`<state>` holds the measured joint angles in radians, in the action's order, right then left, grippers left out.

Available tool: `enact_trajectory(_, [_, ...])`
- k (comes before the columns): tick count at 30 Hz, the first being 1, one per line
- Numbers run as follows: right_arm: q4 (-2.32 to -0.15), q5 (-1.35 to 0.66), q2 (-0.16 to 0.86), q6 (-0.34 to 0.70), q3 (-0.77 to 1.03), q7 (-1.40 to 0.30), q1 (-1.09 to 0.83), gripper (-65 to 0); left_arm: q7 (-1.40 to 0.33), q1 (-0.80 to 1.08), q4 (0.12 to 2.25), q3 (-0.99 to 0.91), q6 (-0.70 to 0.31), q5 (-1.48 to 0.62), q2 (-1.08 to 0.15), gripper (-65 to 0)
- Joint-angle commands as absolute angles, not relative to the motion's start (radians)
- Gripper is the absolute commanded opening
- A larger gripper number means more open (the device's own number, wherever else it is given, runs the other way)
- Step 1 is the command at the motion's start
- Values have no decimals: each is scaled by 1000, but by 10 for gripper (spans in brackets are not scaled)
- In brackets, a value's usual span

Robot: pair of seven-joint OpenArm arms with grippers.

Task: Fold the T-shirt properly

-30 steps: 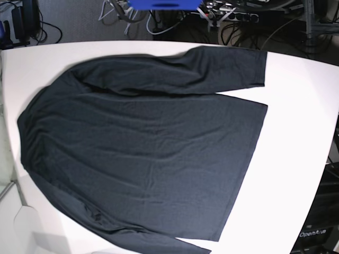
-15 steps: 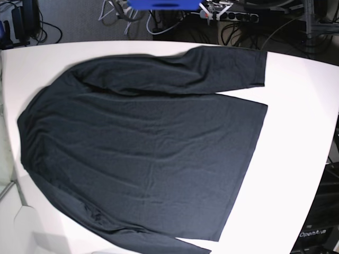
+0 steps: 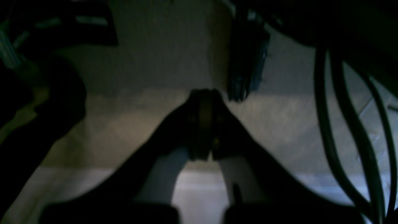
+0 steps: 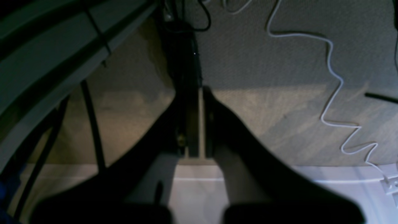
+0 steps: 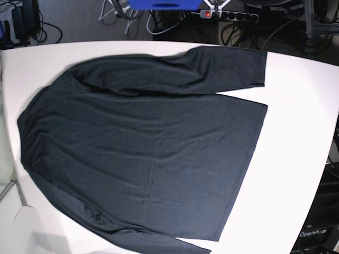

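Observation:
The black long-sleeved T-shirt lies spread flat on the white table in the base view, collar end to the left and hem to the right. One sleeve runs along the far edge, the other along the near edge. Only the gripper tips of both arms show in the base view, at its top edge. My left gripper is shut with nothing in it, hanging over a dim carpeted floor. My right gripper is shut too, with only a thin slit between its fingers and nothing held, also over the floor. The shirt does not appear in either wrist view.
Cables and a power strip lie on the floor beyond the table's far edge, beside a blue object. A white cord snakes over the carpet under the right gripper. Dark cables hang beside the left gripper.

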<state>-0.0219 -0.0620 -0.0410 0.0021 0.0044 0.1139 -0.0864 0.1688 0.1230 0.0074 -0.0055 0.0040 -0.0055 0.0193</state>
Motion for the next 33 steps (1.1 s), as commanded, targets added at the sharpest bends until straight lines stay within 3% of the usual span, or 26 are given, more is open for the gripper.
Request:
enact_trajectory(1, [-1, -13, -30, -5, 2, 56, -147, -650, 179, 153, 2, -7, 5, -8, 21, -650])
enact_trajectory(14, [0, -13, -16, -2, -1, 354, -232, -650, 515, 252, 2, -7, 5, -8, 7, -650])
enact_trajectory(33, [-1, -15, 15, -2, 2, 398, -234, -650, 754, 303, 1, -7, 5, -8, -8, -650])
